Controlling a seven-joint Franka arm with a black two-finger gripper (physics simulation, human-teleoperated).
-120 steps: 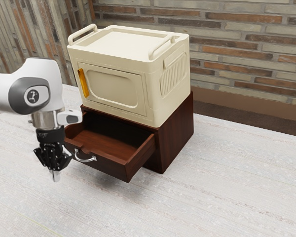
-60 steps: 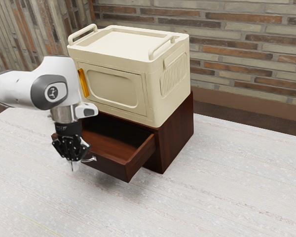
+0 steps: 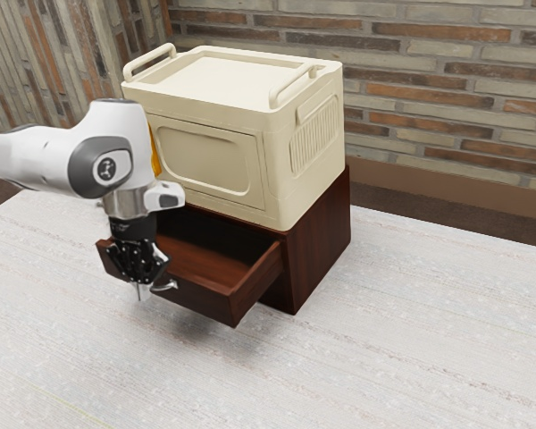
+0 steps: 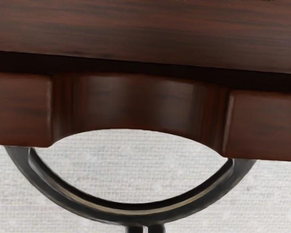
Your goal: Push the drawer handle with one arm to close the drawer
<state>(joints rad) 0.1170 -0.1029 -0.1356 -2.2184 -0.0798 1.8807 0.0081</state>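
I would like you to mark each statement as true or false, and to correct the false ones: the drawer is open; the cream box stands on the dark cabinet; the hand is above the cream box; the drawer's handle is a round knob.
1. The drawer is open. True.
2. The cream box stands on the dark cabinet. True.
3. The hand is above the cream box. False: it is low, at the drawer's front.
4. The drawer's handle is a round knob. False: it is a curved bar.
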